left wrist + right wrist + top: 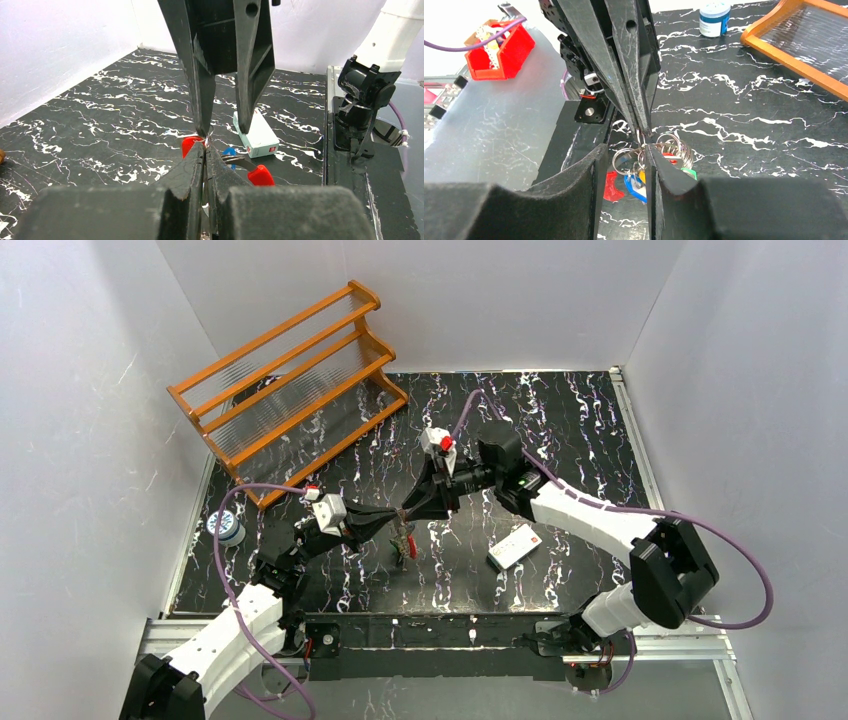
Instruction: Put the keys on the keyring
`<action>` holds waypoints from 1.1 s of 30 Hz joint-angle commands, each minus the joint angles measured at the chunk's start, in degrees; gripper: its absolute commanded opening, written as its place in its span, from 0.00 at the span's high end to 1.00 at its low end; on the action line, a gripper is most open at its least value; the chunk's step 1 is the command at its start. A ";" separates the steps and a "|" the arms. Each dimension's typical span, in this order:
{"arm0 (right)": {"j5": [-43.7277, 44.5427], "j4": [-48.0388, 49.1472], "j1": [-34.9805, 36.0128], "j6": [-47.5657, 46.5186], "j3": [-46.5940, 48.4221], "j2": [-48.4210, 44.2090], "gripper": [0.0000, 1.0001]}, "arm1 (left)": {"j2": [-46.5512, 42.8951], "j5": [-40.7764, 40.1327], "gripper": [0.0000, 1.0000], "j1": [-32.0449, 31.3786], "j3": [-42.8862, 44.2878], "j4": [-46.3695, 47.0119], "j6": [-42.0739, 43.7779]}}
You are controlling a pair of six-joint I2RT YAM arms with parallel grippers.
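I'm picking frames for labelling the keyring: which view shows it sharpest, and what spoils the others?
Right wrist view: keyring loops sharp with small glints, only the right gripper in the foreground blurred. Left wrist view: left gripper, soft and close, hides nearly all of it. Top view: evenly lit, but the keys are tiny against the white-veined table.

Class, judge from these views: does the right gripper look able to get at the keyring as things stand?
Probably yes: the right gripper stands open right at the keyring, which the left gripper pinches shut; nothing lies between them.
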 commanded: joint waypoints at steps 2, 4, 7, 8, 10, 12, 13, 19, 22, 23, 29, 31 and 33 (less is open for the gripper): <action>2.79 -3.80 1.38 -5.31 2.39 1.44 0.66 | -0.40 0.44 1.00 -0.13 0.68 4.32 -0.14; 3.72 -4.69 1.46 -6.01 2.14 1.50 0.71 | -0.52 0.32 1.00 -0.13 0.68 4.33 -0.14; 4.78 -5.36 1.54 -6.84 1.42 1.10 0.74 | -0.49 0.48 1.00 -0.13 0.68 4.39 -0.14; 4.97 -5.51 1.52 -7.09 1.15 0.94 0.74 | -0.47 0.42 1.00 -0.13 0.68 4.41 -0.14; 5.03 -5.66 1.55 -7.61 0.47 0.60 0.74 | -0.42 0.31 1.00 -0.09 0.68 4.37 -0.14; 5.21 -5.42 1.61 -7.87 -0.29 0.30 0.73 | -0.39 0.18 1.00 -0.13 0.68 4.39 -0.14; 5.40 -5.28 1.66 -7.84 -0.65 0.27 0.73 | -0.33 0.14 1.00 -0.13 0.73 4.41 -0.14; 5.39 -4.62 2.08 -8.03 -1.95 0.47 0.65 | -0.05 0.09 1.00 -0.13 1.03 4.41 -0.06; 6.10 -3.18 2.09 -8.25 -3.37 -0.69 0.51 | 0.11 0.09 1.00 -0.13 1.03 4.41 -0.05; 6.32 -2.41 2.12 -8.26 -4.00 -1.28 0.48 | 0.09 0.11 1.00 -0.14 0.99 4.37 -0.05; 7.25 0.78 2.07 -8.11 -6.18 -4.94 0.49 | 0.04 0.14 1.00 -0.13 0.86 4.41 -0.14; 7.62 1.65 2.12 -7.67 -6.40 -5.70 0.50 | 0.04 0.14 1.00 -0.13 0.86 4.40 -0.18; 8.68 2.56 2.13 -7.03 -6.49 -6.24 0.51 | 0.05 0.24 1.00 -0.13 0.86 4.41 -0.23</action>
